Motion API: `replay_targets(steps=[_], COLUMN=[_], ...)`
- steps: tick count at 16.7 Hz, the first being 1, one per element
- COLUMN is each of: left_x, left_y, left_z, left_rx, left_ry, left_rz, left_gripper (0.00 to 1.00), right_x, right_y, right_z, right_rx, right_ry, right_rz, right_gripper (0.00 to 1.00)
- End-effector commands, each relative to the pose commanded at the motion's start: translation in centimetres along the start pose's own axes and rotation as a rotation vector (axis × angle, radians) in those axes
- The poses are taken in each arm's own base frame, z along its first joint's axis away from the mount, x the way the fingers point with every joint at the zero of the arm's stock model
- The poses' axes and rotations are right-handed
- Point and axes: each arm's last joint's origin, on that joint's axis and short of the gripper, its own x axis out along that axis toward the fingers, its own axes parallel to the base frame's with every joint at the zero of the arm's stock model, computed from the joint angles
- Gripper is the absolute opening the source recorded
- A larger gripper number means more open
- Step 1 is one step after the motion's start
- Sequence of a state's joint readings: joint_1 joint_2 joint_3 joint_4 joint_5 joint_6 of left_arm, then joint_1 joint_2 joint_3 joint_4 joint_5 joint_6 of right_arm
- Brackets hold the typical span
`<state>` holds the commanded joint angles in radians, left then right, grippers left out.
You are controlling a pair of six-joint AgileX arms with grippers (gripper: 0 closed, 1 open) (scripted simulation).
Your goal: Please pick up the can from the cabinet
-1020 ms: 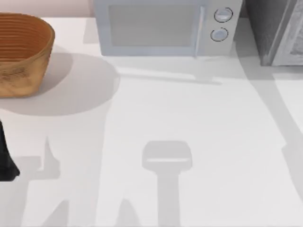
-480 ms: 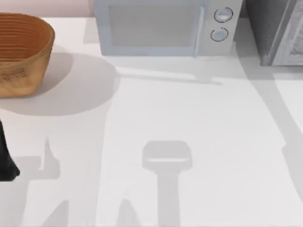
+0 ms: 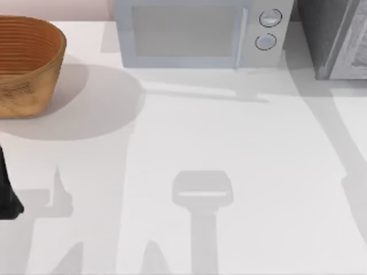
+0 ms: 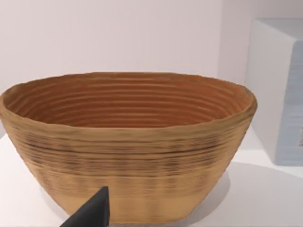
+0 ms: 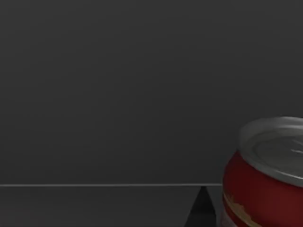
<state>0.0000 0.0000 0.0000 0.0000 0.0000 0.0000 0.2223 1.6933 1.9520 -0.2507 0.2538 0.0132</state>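
A red can [image 5: 263, 189] with a silver lid stands on the dark floor inside the cabinet [image 5: 118, 94], in the right wrist view. A dark part of my right gripper [image 5: 202, 210] shows just beside the can, apart from it. From above, the grey cabinet [image 3: 330, 37] stands at the table's far right corner. My left arm [image 3: 7, 195] is parked at the table's left edge, and my left gripper [image 4: 91, 213] faces the wicker basket.
A wicker basket [image 3: 26, 63] sits at the far left. A white microwave [image 3: 195, 34] stands at the back middle, between the basket and the cabinet. Arm shadows fall across the white table [image 3: 241, 143].
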Motion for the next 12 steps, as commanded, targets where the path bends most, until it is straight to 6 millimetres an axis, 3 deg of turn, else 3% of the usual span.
replay_targets(steps=[3,9,12], left_x=[0.0,0.0,0.0], left_y=[0.0,0.0,0.0], left_z=[0.0,0.0,0.0], left_rx=[0.000,0.000,0.000], left_ry=[0.000,0.000,0.000], left_rz=[0.000,0.000,0.000], left_gripper=[1.00,1.00,1.00], right_x=[-2.9,-15.4,-17.8], right_y=[0.9,0.3,-0.1], right_z=[1.4,5.8,6.1], right_rx=[0.000,0.004,0.000], right_ry=[0.005,-0.009,0.000], right_rz=[0.011,0.002,-0.001], right_gripper=[0.00,0.00,0.00])
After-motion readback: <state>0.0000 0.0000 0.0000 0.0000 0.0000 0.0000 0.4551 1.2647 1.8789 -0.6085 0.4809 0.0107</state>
